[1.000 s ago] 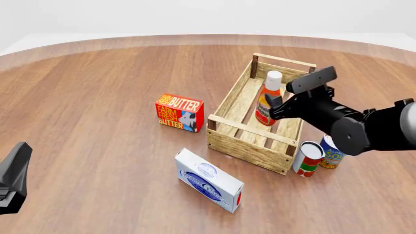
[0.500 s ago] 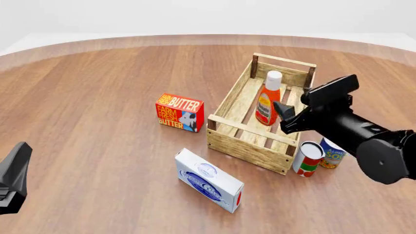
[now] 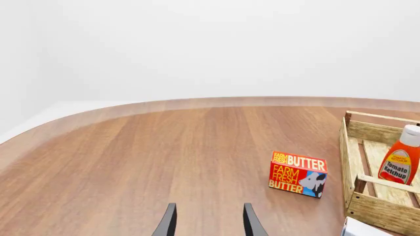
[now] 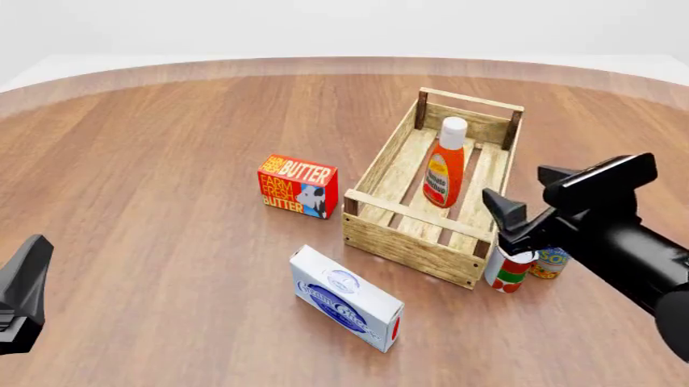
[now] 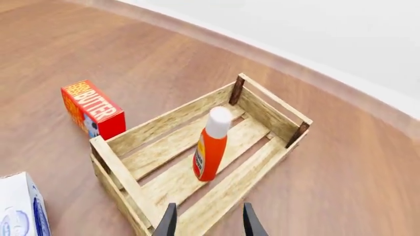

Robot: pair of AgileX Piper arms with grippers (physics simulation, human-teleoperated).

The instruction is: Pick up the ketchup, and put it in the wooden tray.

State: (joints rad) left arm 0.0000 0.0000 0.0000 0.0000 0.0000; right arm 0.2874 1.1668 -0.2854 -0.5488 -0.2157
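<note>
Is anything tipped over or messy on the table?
No, nothing stands out. The ketchup stands upright inside the wooden tray, the butter box sits upright, and the white box just lies flat. No spills.

A round-edged wooden table (image 4: 161,145) with reddish-brown planks carries five things. The wooden tray (image 4: 415,238), a slatted light-wood crate, sits right of centre. Left of it stands a red-and-yellow butter box (image 4: 297,186). Nearer, a white-and-blue carton (image 4: 344,297) lies flat. Just beside the tray's near right corner stand a red-and-white can (image 4: 506,270) and a second can (image 4: 549,263), partly hidden.
</note>
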